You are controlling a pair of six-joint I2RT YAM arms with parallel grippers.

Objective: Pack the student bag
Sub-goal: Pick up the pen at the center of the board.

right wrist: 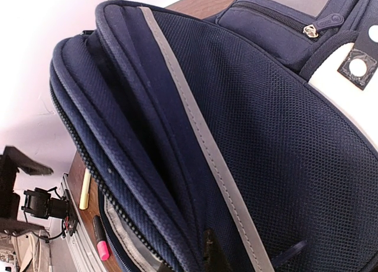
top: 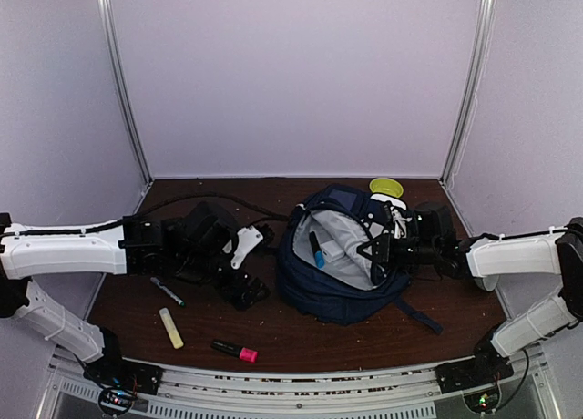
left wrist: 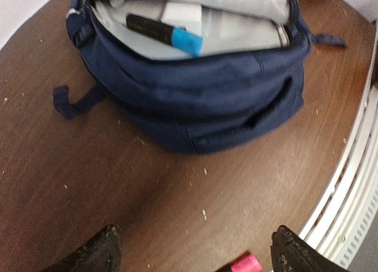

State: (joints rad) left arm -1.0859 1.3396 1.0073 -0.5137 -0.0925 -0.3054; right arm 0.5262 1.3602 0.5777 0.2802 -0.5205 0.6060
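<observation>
The bag (top: pixel 339 296) lies on the bench (top: pixel 282 332), right of centre. Its mouth gapes towards the left and shows grey lining. Inside lies a black marker (left wrist: pixel 162 32) with a blue cap, resting on something white.

The left claw (top: pixel 250 269) hovers over the bench just left of the bag. Its fingers (left wrist: pixel 106 251) are spread wide and grip nothing. The right claw (top: pixel 375 252) is at the right rim of the bag's mouth. Only one finger (right wrist: pixel 208 251) shows in the wrist view, against the navy mesh, so I cannot tell whether it pinches the fabric.

On the bench near the left claw lie a dark pen (top: pixel 168 291), a yellow highlighter (top: pixel 170 328) and a pink-capped marker (top: pixel 237 351). A yellow-green disc (top: pixel 386 187) sits just beyond the bag.
</observation>
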